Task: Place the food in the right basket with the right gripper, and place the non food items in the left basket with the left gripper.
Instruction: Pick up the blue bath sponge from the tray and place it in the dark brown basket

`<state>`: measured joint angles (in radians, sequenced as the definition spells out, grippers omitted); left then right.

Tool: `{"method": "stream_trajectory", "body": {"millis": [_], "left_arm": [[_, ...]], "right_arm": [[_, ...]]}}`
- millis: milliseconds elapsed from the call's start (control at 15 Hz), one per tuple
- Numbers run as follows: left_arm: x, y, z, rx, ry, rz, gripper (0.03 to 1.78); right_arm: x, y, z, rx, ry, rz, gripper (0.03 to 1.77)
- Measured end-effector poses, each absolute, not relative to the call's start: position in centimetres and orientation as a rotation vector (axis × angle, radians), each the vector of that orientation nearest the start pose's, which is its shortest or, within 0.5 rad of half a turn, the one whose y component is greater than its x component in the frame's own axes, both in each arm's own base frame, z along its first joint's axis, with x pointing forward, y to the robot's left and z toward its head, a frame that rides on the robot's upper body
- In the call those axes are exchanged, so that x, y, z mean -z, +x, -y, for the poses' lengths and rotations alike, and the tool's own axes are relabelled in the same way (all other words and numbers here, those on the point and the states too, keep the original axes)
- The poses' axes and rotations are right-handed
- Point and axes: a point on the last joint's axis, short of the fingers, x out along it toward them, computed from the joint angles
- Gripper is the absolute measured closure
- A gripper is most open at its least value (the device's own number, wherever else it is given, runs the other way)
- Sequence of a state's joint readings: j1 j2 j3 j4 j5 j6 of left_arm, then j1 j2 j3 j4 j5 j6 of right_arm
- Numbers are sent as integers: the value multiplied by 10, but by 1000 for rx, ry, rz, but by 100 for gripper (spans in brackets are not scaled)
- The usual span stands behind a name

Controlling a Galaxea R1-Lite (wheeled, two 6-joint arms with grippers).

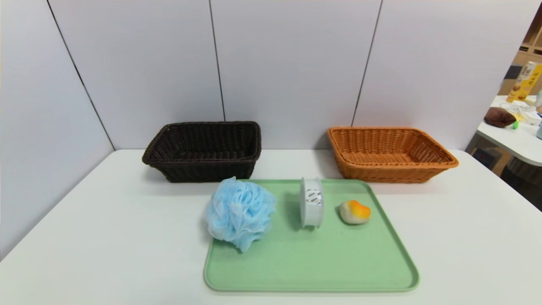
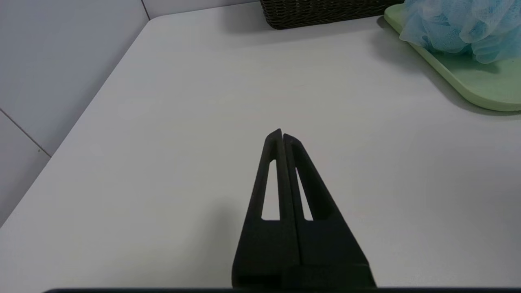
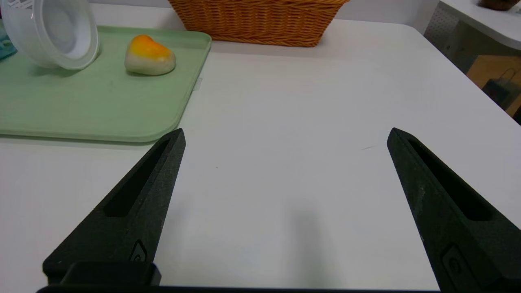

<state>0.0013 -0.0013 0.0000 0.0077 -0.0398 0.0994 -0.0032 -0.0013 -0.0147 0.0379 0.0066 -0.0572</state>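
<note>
On the green tray [image 1: 313, 262] lie a blue bath pouf [image 1: 239, 214], a white round container on its edge [image 1: 311, 202] and an orange-and-white food piece [image 1: 355, 212]. The dark brown left basket [image 1: 203, 151] and orange right basket [image 1: 387, 153] stand behind the tray, both showing nothing inside. Neither arm shows in the head view. My left gripper [image 2: 281, 133] is shut over bare table, short of the tray corner [image 2: 488, 93] and pouf [image 2: 456, 24]. My right gripper [image 3: 286, 136] is wide open over bare table, right of the tray [image 3: 93, 110]; the food piece [image 3: 149, 55] lies ahead of it.
The white table [image 1: 465, 237] ends at grey wall panels behind the baskets. A second table [image 1: 514, 140] with a brown object, a yellow box and other clutter stands at the far right. The orange basket [image 3: 260, 20] and white container [image 3: 57, 32] show in the right wrist view.
</note>
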Motion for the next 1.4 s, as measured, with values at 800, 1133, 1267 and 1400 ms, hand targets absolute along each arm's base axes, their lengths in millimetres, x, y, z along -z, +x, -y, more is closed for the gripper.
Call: {"method": "stream_trajectory", "body": {"millis": [800,1133,1267,1400], "left_arm": [[-75,-23,1,39,105,-4,177],[-75,-23,1,40,108,-4,177],[-75,-23,1,42,113,-3,177],[-75,-23,1,44,124,2,177]], "right_arm": [[-75,-24,0,-1,-40,-23,9],[-76,-24,0,0,-27,-16,9],[-76,-24,0,-6,-31,-17,9],[-76,-24,0,-7,-34,-17,9]]}}
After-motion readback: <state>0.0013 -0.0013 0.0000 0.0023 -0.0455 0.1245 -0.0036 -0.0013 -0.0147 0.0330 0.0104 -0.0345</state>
